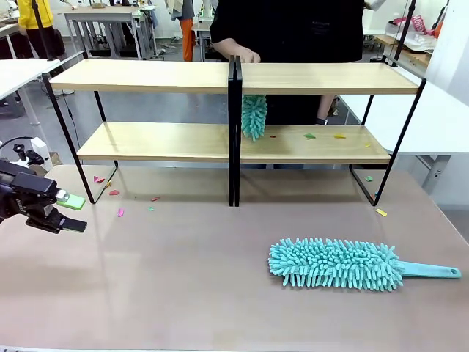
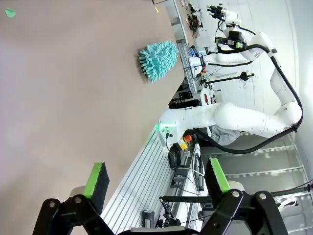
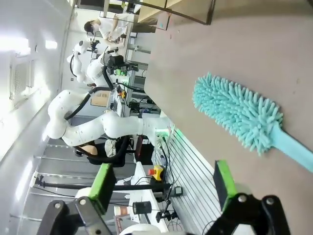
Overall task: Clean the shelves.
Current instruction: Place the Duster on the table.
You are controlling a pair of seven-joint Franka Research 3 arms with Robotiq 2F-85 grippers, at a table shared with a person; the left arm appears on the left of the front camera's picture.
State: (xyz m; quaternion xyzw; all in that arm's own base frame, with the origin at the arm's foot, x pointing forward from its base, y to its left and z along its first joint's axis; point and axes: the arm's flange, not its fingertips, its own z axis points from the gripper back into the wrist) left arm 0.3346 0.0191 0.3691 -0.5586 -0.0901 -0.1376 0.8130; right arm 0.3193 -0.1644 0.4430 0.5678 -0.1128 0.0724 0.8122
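Observation:
The shelves (image 1: 146,75) stand across the far half of the table, two light-wood units joined at black centre posts; their corner also appears in the right wrist view (image 3: 188,11). Coloured paper scraps (image 1: 310,136) lie on the lower right board. A teal duster (image 1: 254,117) hangs over that board by the centre posts, and what holds it is hidden. A person's hand (image 1: 238,53) is behind the top board. A second teal duster (image 1: 335,264) (image 2: 157,59) (image 3: 237,115) lies on the table, handle to the right. My left gripper (image 1: 73,213) (image 2: 156,178) is open and empty at the table's left edge. My right gripper (image 3: 164,181) is open and empty, above the table's right side.
More paper scraps (image 1: 121,213) dot the brown table (image 1: 183,293) in front of the left unit, and a yellow one (image 1: 381,213) lies near the right frame leg. White tables flank both sides. The right arm's body (image 2: 234,117) and the left arm's body (image 3: 98,125) stand behind the table's near edge.

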